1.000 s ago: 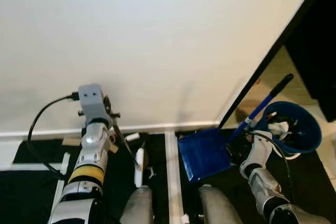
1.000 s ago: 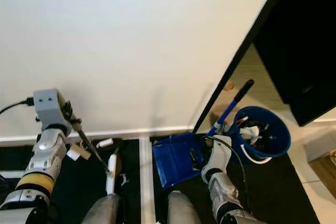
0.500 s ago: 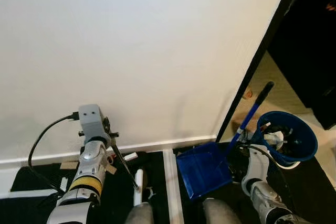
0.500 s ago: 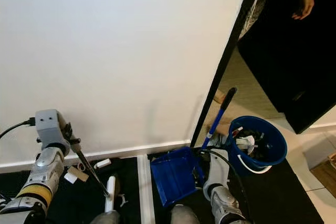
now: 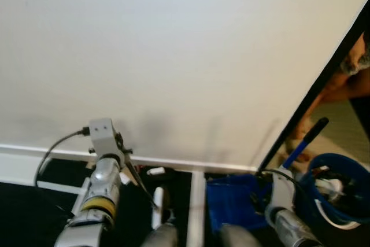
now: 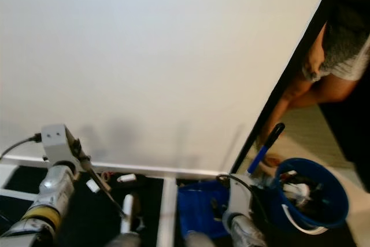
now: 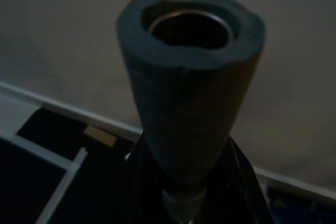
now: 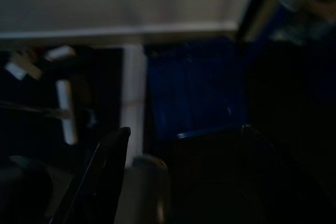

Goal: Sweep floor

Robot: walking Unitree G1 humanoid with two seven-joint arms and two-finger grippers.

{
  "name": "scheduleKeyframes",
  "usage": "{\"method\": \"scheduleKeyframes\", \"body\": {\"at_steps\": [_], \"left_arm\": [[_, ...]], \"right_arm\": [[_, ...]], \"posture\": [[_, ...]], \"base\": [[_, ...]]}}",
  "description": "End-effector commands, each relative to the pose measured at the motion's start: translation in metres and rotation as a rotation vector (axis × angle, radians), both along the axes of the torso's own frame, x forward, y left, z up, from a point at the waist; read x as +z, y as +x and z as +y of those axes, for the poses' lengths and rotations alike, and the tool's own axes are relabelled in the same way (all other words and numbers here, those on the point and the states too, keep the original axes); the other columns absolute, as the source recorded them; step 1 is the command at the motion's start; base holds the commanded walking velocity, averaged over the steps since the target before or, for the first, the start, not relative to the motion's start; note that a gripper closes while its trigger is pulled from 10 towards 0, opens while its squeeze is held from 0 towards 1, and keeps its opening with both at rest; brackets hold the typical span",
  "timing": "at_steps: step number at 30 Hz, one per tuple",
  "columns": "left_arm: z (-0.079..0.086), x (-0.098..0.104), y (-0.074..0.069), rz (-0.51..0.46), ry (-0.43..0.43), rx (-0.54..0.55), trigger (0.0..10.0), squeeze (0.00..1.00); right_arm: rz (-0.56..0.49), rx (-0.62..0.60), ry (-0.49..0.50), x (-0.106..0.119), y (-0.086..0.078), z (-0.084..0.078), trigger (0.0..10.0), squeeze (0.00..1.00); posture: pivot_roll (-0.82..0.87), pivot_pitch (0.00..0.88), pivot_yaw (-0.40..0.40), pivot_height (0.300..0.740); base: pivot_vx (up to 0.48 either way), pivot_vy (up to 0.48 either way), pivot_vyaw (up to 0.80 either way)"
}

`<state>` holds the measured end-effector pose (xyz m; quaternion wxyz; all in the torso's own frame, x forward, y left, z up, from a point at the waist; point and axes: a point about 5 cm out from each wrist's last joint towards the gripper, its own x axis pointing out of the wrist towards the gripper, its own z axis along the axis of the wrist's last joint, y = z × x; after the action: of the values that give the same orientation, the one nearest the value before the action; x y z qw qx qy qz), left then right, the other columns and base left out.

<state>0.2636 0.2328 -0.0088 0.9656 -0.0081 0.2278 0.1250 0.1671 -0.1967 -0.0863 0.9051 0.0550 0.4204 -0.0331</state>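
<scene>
Looking up now: the camera tilted toward the wall, nothing got swept. Left gripper [image 7: 184, 203] stays clamped on the broom handle [image 7: 189, 87], and the right gripper [image 8: 184, 140] has fingers spread by the dustpan [image 6: 199, 209].

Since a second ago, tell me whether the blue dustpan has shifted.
No. The blue dustpan sits just right of the white floor strip, below the baseboard, as before; the camera tilted.

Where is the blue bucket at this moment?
In the head views the blue bucket stands on the robot's right, just past the blue dustpan, near the dark doorway.
</scene>
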Motion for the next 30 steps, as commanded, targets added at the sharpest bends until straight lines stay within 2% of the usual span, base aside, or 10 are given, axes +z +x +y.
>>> {"method": "scheduleKeyframes", "body": {"at_steps": [1,3,8,12,14,17,20,24,27,30], "left_arm": [[-0.009,-0.035,-0.034,0.210,-0.019,-0.036,10.0,0.00],[-0.009,-0.035,-0.034,0.200,-0.048,-0.016,10.0,0.00],[-0.006,-0.037,-0.037,0.231,-0.022,-0.062,10.0,0.00],[0.001,-0.035,-0.037,0.216,-0.045,-0.006,10.0,0.00],[0.002,-0.034,-0.035,0.211,-0.027,-0.017,10.0,0.00],[0.004,-0.030,-0.032,0.179,-0.035,0.022,10.0,0.00],[-0.001,-0.032,-0.033,0.194,-0.015,-0.017,10.0,0.00],[-0.005,-0.033,-0.035,0.186,-0.039,-0.023,10.0,0.00],[-0.012,-0.039,-0.040,0.214,-0.031,-0.074,10.0,0.00],[-0.013,-0.038,-0.040,0.204,-0.038,-0.065,10.0,0.00]], "right_arm": [[0.009,-0.013,0.009,-0.001,-0.002,0.001,10.0,0.00],[0.013,-0.059,0.011,-0.002,-0.005,-0.001,10.0,0.00],[0.043,-0.008,0.000,-0.005,-0.010,-0.001,10.0,0.00],[0.055,-0.025,0.002,-0.006,-0.011,0.000,10.0,0.00],[0.036,-0.022,0.001,-0.004,-0.009,0.000,10.0,0.00],[0.008,-0.034,0.005,-0.002,-0.004,-0.001,10.0,0.00],[-0.012,0.044,-0.018,0.001,0.002,0.002,10.0,0.00],[-0.022,0.015,0.000,0.002,0.004,0.004,10.0,0.00],[0.001,0.068,0.004,-0.001,0.000,0.009,10.0,0.00],[0.003,0.063,0.011,-0.002,-0.002,0.010,10.0,0.00]], "posture": [[0.02,0.116,-0.050,0.740],[0.02,0.128,-0.054,0.740],[0.01,0.136,-0.062,0.740],[0.01,0.161,-0.062,0.740],[0.01,0.148,-0.065,0.740],[0.01,0.160,-0.064,0.740],[0.02,0.160,-0.063,0.740],[0.02,0.158,-0.062,0.740],[0.02,0.165,-0.062,0.740],[0.03,0.163,-0.063,0.740]], "base": [[0.000,-0.480,0.00],[0.000,0.000,0.00],[0.000,0.000,0.00],[0.000,0.000,0.00],[0.000,0.000,0.00],[0.000,0.000,0.00],[0.000,0.000,0.00],[0.000,-0.296,0.41],[0.000,-0.480,0.79],[0.000,-0.480,0.79]]}}
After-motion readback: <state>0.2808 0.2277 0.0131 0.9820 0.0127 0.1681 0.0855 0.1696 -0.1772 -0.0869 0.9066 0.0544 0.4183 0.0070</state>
